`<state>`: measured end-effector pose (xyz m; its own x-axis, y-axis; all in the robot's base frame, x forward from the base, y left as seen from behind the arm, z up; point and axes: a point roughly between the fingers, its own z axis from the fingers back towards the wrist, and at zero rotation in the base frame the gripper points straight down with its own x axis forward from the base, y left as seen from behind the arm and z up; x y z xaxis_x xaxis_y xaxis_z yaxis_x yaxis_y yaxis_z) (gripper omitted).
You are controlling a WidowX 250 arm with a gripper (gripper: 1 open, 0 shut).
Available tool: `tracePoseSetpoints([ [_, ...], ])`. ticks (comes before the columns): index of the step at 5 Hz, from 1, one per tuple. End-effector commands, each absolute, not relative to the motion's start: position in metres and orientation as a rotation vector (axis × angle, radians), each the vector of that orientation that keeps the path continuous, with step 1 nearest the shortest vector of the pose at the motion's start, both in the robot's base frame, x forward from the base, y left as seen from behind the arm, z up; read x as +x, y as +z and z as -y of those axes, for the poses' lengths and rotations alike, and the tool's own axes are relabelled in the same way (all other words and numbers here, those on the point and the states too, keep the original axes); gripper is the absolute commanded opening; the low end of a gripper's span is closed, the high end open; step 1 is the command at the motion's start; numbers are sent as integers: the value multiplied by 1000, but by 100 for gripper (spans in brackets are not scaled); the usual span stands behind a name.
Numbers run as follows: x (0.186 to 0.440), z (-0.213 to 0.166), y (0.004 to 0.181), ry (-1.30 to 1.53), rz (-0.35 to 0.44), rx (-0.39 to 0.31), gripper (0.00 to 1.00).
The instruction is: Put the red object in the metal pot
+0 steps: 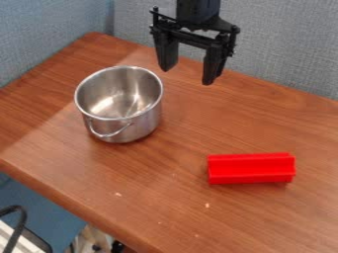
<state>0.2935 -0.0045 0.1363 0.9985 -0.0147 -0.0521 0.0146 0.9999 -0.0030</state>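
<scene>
1. The red object (251, 168) lay flat on the wooden table (79, 99), toward the near right; it sat well apart from the metal pot (121, 103), which stood upright and empty toward the left.
2. The gripper (192, 67) hung over the far side of the table with its two dark fingers spread wide and nothing between them; it pointed straight down, clear of both things.
3. From where I stood the block looked rigid and light, a plain solid bar with flat faces; I judged it would not crush or bend; its smooth sides might slip a little under a weak pinch.
4. The best hold, I thought, was across the narrow width near the middle of its length, fingers on the two long sides; a grip at one end would likely let it tip.
5. There was open wood all around the block; the table's near edge ran not far below it, so a nudge that way seemed risky.
6. The pot's mouth looked about as wide as the block is long, so lowering it tilted seemed wiser; the wire handle (111, 129) drooped at the front, out of the way.
</scene>
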Motion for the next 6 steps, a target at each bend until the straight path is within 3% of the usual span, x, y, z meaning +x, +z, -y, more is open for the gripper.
tracePoseSetpoints([
  [1,292,5,130,-18,-71,0,100],
  [3,289,7,119,-34,-107,5,100],
  [6,290,57,96,-496,-70,18,100],
])
